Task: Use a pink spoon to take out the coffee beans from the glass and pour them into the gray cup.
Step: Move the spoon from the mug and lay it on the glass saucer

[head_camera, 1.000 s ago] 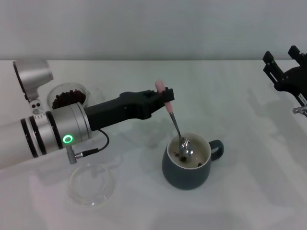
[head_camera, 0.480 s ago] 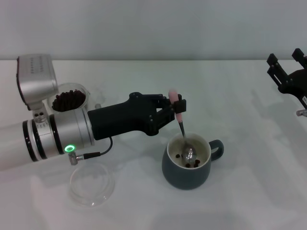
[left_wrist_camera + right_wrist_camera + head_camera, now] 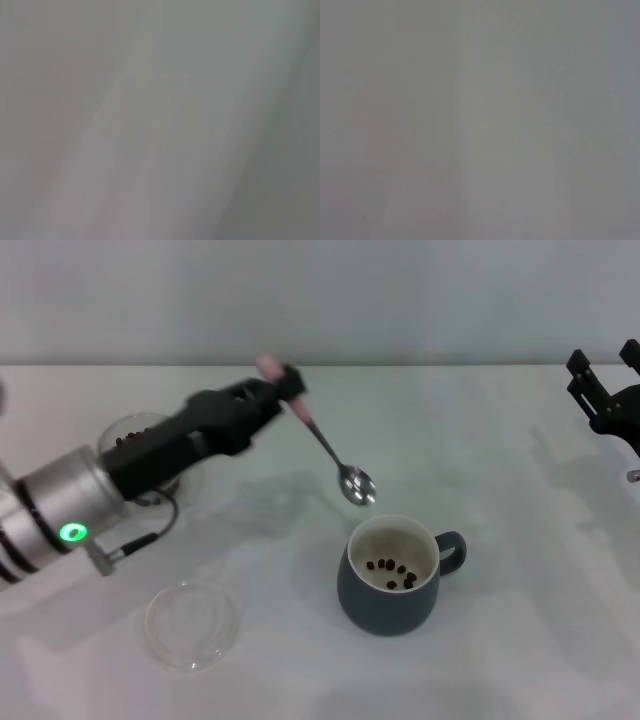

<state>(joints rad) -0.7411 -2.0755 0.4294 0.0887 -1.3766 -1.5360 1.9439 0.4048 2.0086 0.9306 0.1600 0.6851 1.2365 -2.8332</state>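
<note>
White tabletop (image 3: 500, 660) carried the gray cup (image 3: 388, 578), a few coffee beans (image 3: 392, 571) lying inside it. Above and just beside its rim hung the pink spoon (image 3: 330, 452), tilted bowl-down, its handle clamped in the left claw (image 3: 283, 390). Behind that arm stood the glass (image 3: 142, 436). At the far right edge waited the right claw (image 3: 605, 390), fingers spread.

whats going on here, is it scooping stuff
The left gripper holds the pink spoon in the air above the table, its bowl empty, beside and above the gray cup. A few coffee beans lie in the cup. The glass sits behind the left arm. The right gripper is parked at the far right.
</note>
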